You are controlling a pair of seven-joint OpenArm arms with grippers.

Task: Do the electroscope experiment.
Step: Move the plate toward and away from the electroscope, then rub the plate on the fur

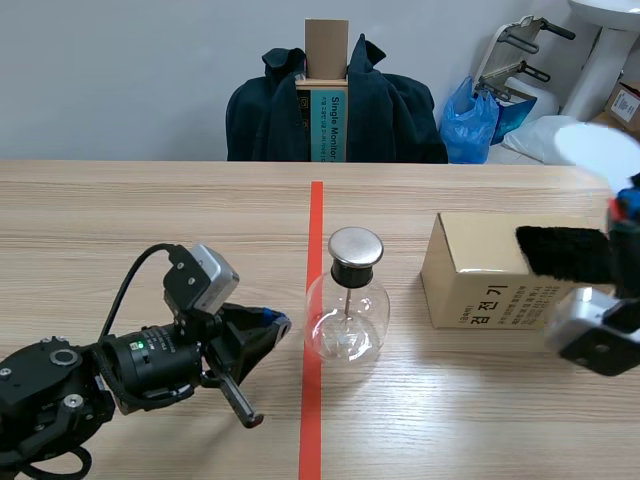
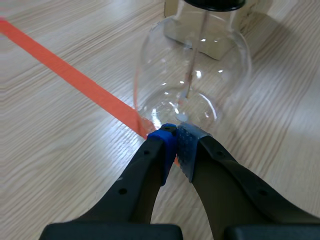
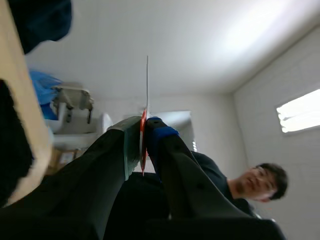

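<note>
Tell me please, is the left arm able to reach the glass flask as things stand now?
Probably yes. The left gripper, shut, has its tips close to the base of the glass flask, with nothing between them. The right gripper, shut on the white disc, stands far off to the side.

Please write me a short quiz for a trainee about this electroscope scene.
1. True or false: the left tool is shut on the electroscope flask.
2. The right tool holds: A) a glass rod B) a thin white disc C) nothing
3. Fill in: the black cloth lies on the ____.
Key: 1 false, it is shut on nothing near the flask; 2 B; 3 cardboard box.
</note>
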